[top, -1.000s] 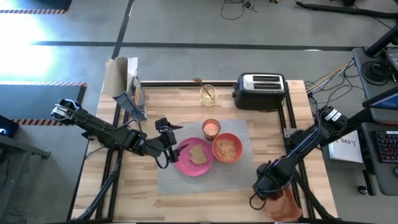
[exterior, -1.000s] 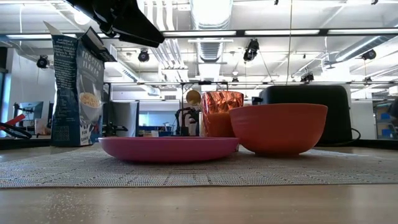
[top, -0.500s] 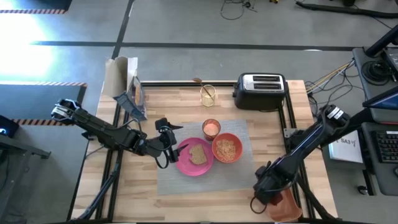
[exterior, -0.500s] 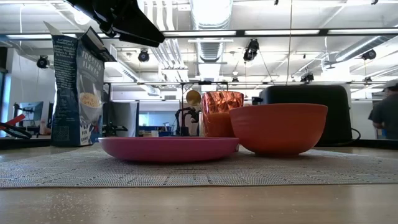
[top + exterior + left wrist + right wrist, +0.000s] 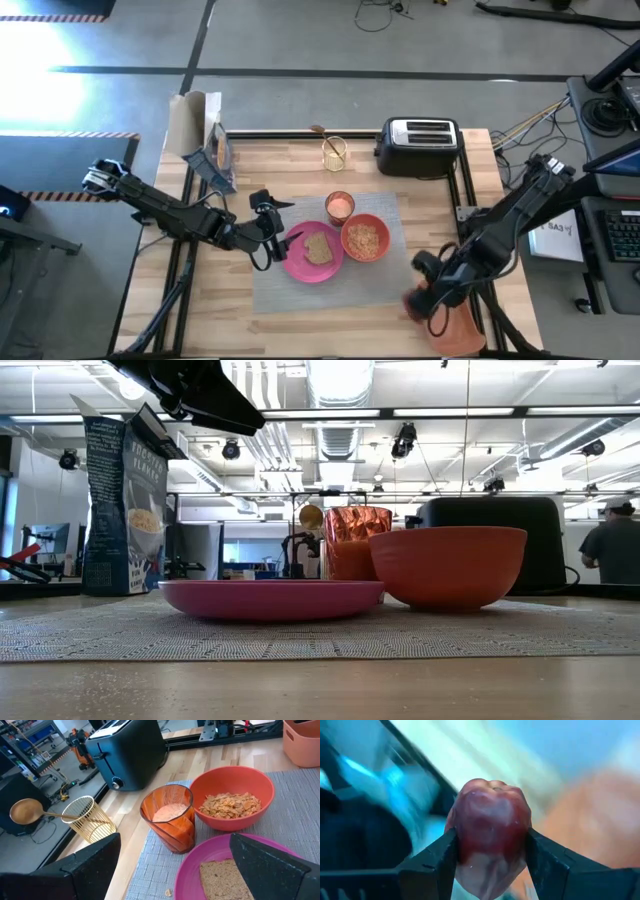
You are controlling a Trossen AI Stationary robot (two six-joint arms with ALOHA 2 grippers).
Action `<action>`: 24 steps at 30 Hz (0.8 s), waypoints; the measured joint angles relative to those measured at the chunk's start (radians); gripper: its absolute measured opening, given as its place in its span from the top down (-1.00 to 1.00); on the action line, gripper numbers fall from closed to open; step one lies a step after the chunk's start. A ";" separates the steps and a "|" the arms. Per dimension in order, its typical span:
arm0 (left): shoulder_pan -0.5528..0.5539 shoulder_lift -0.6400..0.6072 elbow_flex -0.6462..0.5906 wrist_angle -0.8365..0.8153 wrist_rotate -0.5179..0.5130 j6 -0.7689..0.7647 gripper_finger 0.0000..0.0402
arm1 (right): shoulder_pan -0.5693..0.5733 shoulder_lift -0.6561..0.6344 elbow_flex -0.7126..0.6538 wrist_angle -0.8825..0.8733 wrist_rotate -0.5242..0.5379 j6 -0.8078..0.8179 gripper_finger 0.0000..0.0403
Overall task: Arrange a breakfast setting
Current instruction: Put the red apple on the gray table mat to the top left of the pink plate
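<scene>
The red apple is clenched in the right tool, with the grey placemat lying at ten o'clock.

Placemat laid at worktop centre. On it: plate to the left, bowl touching it on the right, cup just behind both. Toast slice lies on the plate. Toaster and utensil holder set behind the placemat; cereal bag at the back-left corner. Tray sits at the front-right corner. Apple held between the right gripper fingers, beside the tray. Left gripper positioned just left of the plate.
</scene>
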 joint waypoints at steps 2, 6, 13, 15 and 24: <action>0.000 0.000 0.000 0.000 0.000 0.004 -0.78 | -0.006 -0.008 0.022 0.001 0.171 -0.073 0.08; 0.000 0.000 0.000 0.006 -0.001 0.029 -0.78 | -0.044 0.007 0.049 0.012 0.487 -0.284 0.08; 0.000 0.000 0.000 0.060 -0.010 0.056 -0.78 | -0.171 0.094 0.055 0.062 0.923 -0.562 0.08; 0.000 0.000 0.000 0.071 -0.009 0.041 -0.78 | -0.218 0.121 0.052 0.142 0.956 -0.672 0.08; -0.014 0.018 0.000 0.236 0.136 0.081 -0.78 | -0.352 0.243 0.064 0.632 0.834 -1.242 0.08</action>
